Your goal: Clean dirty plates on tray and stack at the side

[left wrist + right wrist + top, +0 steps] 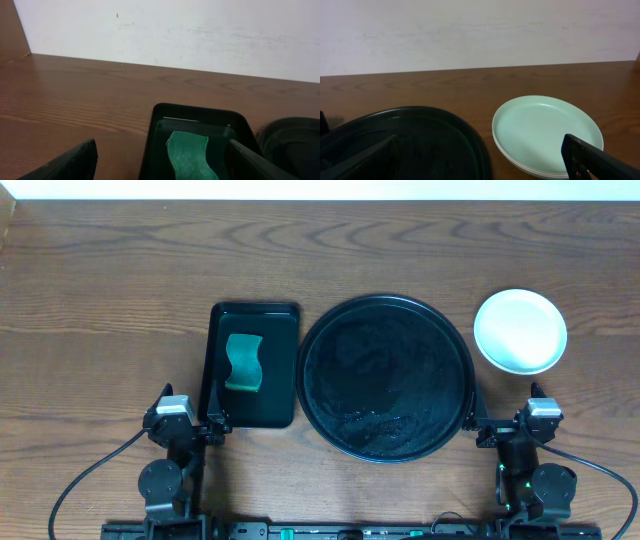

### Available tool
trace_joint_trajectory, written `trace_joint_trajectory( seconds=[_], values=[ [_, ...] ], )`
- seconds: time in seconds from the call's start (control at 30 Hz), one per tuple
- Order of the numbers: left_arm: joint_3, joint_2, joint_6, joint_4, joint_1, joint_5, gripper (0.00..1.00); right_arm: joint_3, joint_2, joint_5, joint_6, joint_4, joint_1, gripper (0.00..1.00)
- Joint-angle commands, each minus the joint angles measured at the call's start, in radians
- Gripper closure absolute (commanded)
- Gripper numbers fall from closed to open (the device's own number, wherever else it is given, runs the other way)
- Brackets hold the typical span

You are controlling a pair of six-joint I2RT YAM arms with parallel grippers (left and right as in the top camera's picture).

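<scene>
Gaping wide and empty at the near edge of the desk (100, 280), the left pincer (162, 160) and right pincer (482, 157) held nothing; the plates (520, 330) sat stacked just right of the bare tray (385, 377). Any careless sweep of the right pincer looked liable to clip that stack and shove it askew.

A brown wooden table (100, 270) with wavy grain spreads under and ahead of the left claw (162, 167) and the right claw (480, 162). Beyond both claws, at its far edge, stands a white wall (200, 35), faintly smudged, with a tiny red mark (117, 15) high and left of the left claw. Far left of that claw a brown panel (11, 30) meets the wall. Light is soft and even.
</scene>
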Motion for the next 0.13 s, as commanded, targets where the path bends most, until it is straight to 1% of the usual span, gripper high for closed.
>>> trace_joint_trajectory(
  seconds=[0.0,0.1],
  values=[
    [-0.012,-0.006,0.018,-0.037,0.003,0.043,0.19,-0.002,-0.006,0.003,0.009,-0.004,0.010,0.01],
    [-0.012,-0.006,0.018,-0.037,0.003,0.043,0.19,-0.002,-0.006,0.003,0.009,-0.004,0.010,0.01]
  ],
)
